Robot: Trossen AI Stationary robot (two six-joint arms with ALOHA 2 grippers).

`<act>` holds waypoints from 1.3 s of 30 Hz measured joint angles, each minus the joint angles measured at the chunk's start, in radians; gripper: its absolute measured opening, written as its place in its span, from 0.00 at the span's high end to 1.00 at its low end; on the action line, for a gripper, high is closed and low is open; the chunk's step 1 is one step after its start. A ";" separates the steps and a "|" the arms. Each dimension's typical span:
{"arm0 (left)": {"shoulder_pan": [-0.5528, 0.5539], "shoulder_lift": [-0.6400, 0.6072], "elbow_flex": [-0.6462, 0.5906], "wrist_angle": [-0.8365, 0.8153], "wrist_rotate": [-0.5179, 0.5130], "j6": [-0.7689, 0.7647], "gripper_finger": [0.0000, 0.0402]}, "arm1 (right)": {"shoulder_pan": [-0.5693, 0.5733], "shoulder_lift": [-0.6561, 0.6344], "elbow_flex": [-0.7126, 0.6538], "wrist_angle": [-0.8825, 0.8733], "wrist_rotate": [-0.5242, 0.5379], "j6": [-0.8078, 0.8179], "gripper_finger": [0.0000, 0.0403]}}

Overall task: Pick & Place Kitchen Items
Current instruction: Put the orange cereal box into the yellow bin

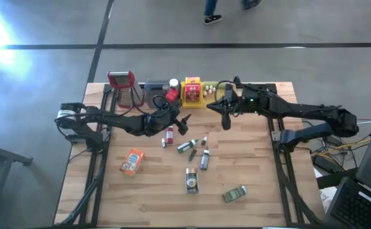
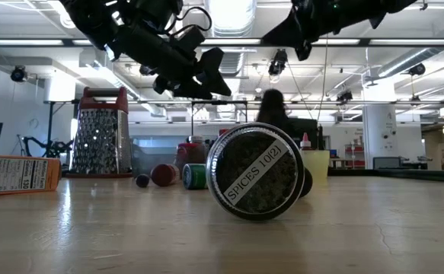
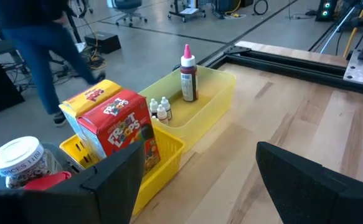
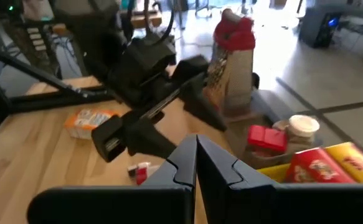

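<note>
Loose kitchen items lie on the wooden table: an orange packet (image 1: 132, 161), a red-capped bottle (image 1: 168, 135), several small bottles (image 1: 186, 146) on their sides, a round spice tin (image 1: 191, 180) and a green tin (image 1: 235, 193). In the low view the spice tin (image 2: 256, 171) lies on its side, lid toward the camera. My left gripper (image 1: 185, 122) (image 3: 200, 186) hangs open and empty above the table, just beyond the red-capped bottle. My right gripper (image 1: 226, 119) (image 4: 197, 163) is shut on nothing, in the air in front of the trays.
Along the far edge stand a red-topped grater (image 1: 123, 86), a grey tray (image 1: 152, 95) with a white-capped jar, a yellow tray (image 3: 162, 158) with a cereal box (image 3: 116, 124), and a pale yellow tray (image 3: 215, 93) with a pink-capped bottle. A person walks beyond the table.
</note>
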 joint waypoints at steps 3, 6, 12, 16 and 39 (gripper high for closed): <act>0.000 0.000 0.002 -0.001 0.000 0.001 0.23 | 0.023 0.031 0.009 0.000 0.000 -0.005 0.98; 0.000 0.000 0.005 -0.001 0.000 0.011 0.23 | 0.048 0.037 0.011 0.000 -0.001 -0.013 0.98; -0.004 -0.042 0.002 -0.047 0.000 0.024 0.23 | 0.110 -0.030 0.012 -0.116 0.000 -0.015 0.98; -0.011 -0.111 0.002 -0.153 0.000 0.023 0.23 | 0.172 -0.114 0.010 -0.298 0.071 0.004 0.98; -0.123 -0.534 -0.005 -0.846 0.173 -0.263 0.23 | 0.453 -0.462 0.003 -1.008 0.315 0.316 0.98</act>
